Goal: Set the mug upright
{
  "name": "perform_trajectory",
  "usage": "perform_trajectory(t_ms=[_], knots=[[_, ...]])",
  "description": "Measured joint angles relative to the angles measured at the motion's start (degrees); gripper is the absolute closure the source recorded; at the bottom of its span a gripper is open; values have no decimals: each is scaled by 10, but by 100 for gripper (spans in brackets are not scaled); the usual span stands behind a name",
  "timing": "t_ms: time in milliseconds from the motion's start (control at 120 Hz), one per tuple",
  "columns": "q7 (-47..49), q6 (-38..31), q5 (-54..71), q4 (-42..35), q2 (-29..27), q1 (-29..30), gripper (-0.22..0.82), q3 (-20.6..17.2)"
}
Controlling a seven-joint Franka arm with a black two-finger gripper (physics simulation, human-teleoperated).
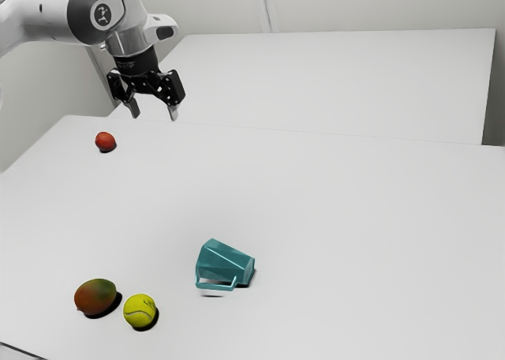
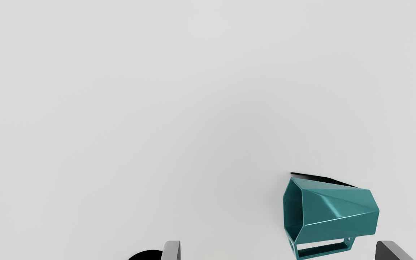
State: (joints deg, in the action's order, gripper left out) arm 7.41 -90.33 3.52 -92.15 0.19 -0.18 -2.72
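Exterior view: the robot arm [image 1: 24,3] bore a round emblem [image 1: 102,14] on the dark cap [image 1: 79,3] of one joint, a pale outline enclosing a small pale mark rather like a stick figure; no word, brand name or number could be read

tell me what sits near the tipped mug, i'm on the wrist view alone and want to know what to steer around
Observer: A tennis ball lies off to the exterior view's left of the mug, with a gap between them.
Operator: ok, anything beside that ball
Observer: Yes, a red and green mango-like fruit, on the side of the ball away from the mug.
Operator: and anything nearer the arm's end of the table
Observer: A small red round thing lies at that end of the table, well apart from the mug.
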Motion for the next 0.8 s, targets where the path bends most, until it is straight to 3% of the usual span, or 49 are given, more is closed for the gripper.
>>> perform_trajectory(t_ms=[442,800], knots=[[-3,-1,-1,-34,-38,0,2,2],[-8,-49,-44,-152,-93,0,2,2]])
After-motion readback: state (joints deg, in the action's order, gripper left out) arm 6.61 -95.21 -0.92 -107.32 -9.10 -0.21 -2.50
